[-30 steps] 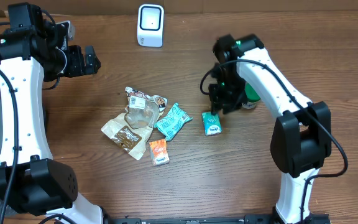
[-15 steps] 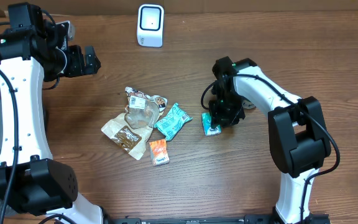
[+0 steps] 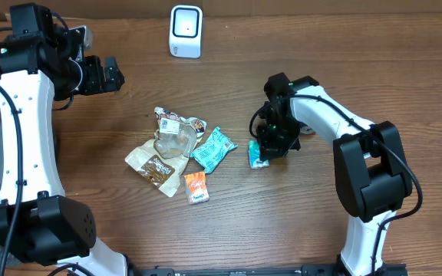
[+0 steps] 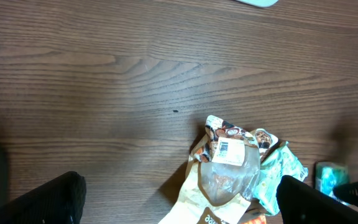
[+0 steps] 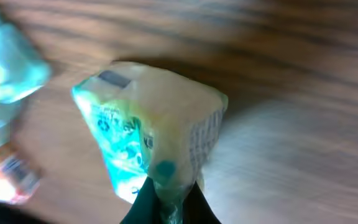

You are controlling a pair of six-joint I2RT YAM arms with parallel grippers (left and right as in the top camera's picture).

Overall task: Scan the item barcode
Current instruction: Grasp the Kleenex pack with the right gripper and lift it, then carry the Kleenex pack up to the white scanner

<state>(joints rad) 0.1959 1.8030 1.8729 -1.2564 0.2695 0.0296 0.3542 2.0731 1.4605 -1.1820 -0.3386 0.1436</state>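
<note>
The right gripper [image 5: 168, 208] is clamped on the small green packet [image 5: 148, 130] by its edge; the left gripper [image 3: 104, 74] stands wide open, holding nothing.

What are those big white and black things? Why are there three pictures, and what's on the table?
They are two robot arms with pinching fingers. One picture looks down from above the table; the other two come from little cameras on the wrists. On the wooden table lie a pile of snack packets and a white scanner box. The right gripper is pinched shut on a small green packet. The left gripper is open and holds nothing.
</note>
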